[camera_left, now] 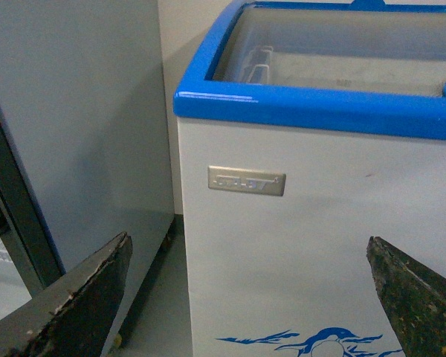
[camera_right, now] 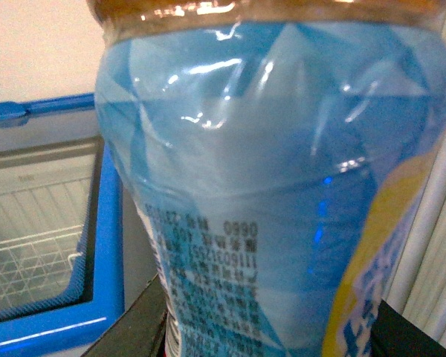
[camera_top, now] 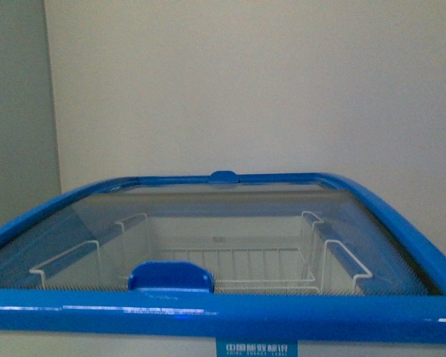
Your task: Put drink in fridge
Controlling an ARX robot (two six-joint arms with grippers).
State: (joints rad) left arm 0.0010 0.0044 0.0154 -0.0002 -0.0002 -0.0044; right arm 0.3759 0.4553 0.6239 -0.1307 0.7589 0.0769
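**Cream-walled corner, chest fridge: drink carried, lid not yet opened**

Setting: a plain cream wall is seen behind the fridge. A grey cabinet stands just beside its left corner.

Step in hand: the carry is judged to be under way, with the drink brought up to the fridge but nothing placed inside yet. The glass lid appears to lie across the whole opening.

Next move called for: the lid would have to be slid aside, probably by the blue handle at its near edge. The empty arm is the one free for this. Only then could the drink be lowered in.

Items counted:
- Drink: one. It is clamped between the fingers of the right gripper and held off the fridge's right edge. Its cap is out of view.
- Left gripper: one. Its fingers are spread wide with nothing between them, and it is pointed at the fridge's white front.
- Lid handles: two, the second at the far rim.
- Wire baskets: about three outlines are made out through the glass, though the count is uncertain.
- Nameplate: one.
- Blue swirl-and-circle design: one, partly cut off.
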